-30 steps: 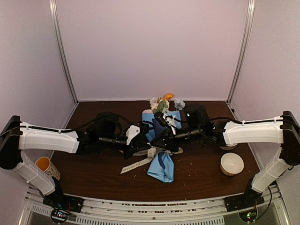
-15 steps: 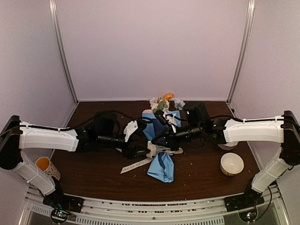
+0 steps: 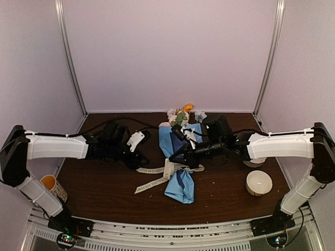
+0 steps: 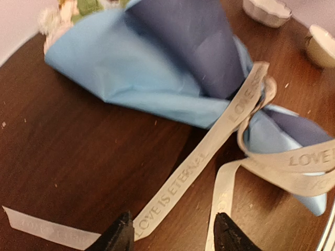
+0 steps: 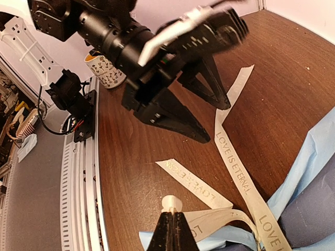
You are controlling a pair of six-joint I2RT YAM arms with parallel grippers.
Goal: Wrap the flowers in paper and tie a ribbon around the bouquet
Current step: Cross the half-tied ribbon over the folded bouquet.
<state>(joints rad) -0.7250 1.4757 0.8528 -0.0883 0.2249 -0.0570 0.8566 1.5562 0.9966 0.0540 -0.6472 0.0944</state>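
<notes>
The bouquet (image 3: 179, 180) lies mid-table, a blue paper (image 4: 157, 68) cone with the flowers (image 3: 181, 116) poking out at the far end. The cream ribbon (image 4: 209, 151), printed "LOVE IS ETERNAL", loops round the cone's narrow waist. Its loose ends (image 3: 152, 183) trail left over the wood. My right gripper (image 5: 172, 230) is shut on a small fold of the ribbon (image 5: 172, 203) beside the waist (image 3: 182, 158). My left gripper (image 4: 172, 235) is open just left of the bouquet (image 3: 140, 161). One ribbon end lies flat on the table below its fingertips (image 4: 123, 232), untouched.
A paper cup (image 3: 52, 185) stands at the front left, beside the left arm. A white bowl (image 3: 258, 183) sits at the front right, and another bowl (image 3: 254, 163) is partly hidden under the right arm. The metal rail (image 5: 78, 172) marks the near table edge.
My left gripper has opened, let go of the ribbon and drawn back to the left. The right gripper has stayed shut on its ribbon fold.
</notes>
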